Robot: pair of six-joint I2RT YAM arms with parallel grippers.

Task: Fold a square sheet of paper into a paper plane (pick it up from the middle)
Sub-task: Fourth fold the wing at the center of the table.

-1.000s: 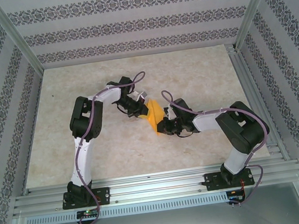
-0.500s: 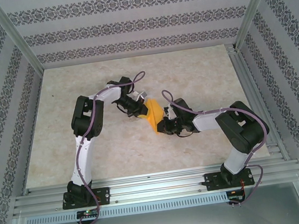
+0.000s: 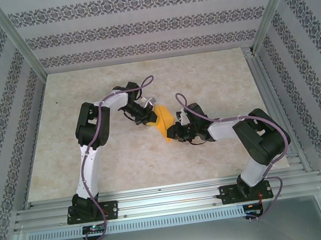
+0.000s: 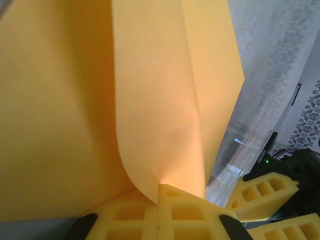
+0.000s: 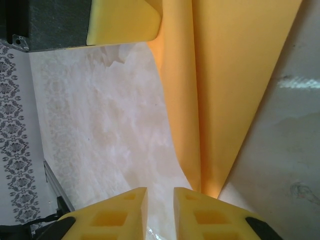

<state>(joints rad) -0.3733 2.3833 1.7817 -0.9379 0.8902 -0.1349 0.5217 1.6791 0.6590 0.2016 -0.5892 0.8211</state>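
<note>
Orange-yellow sheet of paper [image 3: 162,121]: folded along a crease, it is being held up over the middle of the desk [image 3: 202,79], between the two hands.
Left hand [image 4: 158,192]: its fingers are pressing together on the paper's far left edge.
Right hand [image 5: 160,200]: its fingers are standing slightly apart at the paper's near tip; the tip is lying against one finger, not between them.

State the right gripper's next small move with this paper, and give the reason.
Probably slide the right gripper sideways to bring the lower tip of the orange paper into its gap, ready to close. Its jaws stand slightly apart with nothing between them, the paper passes beside one finger, and the left gripper is shut on the paper.
</note>
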